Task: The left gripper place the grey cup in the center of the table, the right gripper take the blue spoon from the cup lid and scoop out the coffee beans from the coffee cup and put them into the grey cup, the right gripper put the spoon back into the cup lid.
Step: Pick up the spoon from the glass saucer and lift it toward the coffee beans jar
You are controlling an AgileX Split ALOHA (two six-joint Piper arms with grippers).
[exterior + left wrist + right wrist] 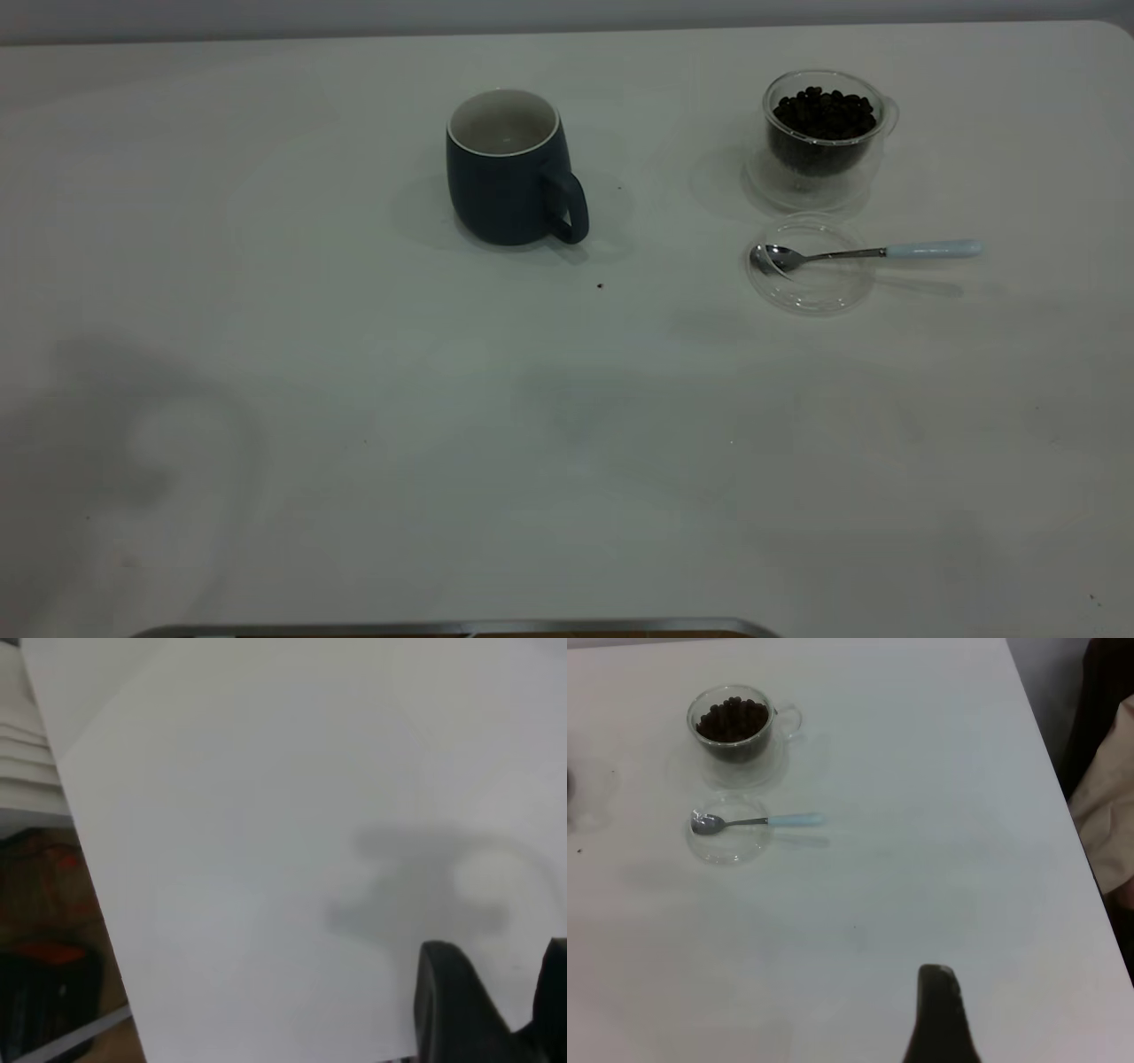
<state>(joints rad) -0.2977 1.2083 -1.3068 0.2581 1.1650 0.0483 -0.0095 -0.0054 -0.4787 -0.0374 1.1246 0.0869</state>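
The grey cup (509, 168) stands upright and empty on the white table (354, 399), a little behind its middle, handle toward the front right. To its right is the coffee cup (824, 133) (740, 731), full of coffee beans (826, 111) (733, 718). Just in front of it lies the clear cup lid (811, 266) (729, 828). The blue spoon (873, 252) (757, 821) rests with its bowl in the lid and its handle sticking out to the right. My left gripper (500, 992) hangs half-closed over bare table near the left edge. My right gripper (939, 1010) is far from the spoon, toward the table's right side.
A dark speck (600, 285) lies in front of the grey cup. The table's right edge (1063, 788) has beige cloth (1107, 815) beyond it. Past the left edge (89, 877) sits dark clutter below. A metal strip (443, 629) runs along the near edge.
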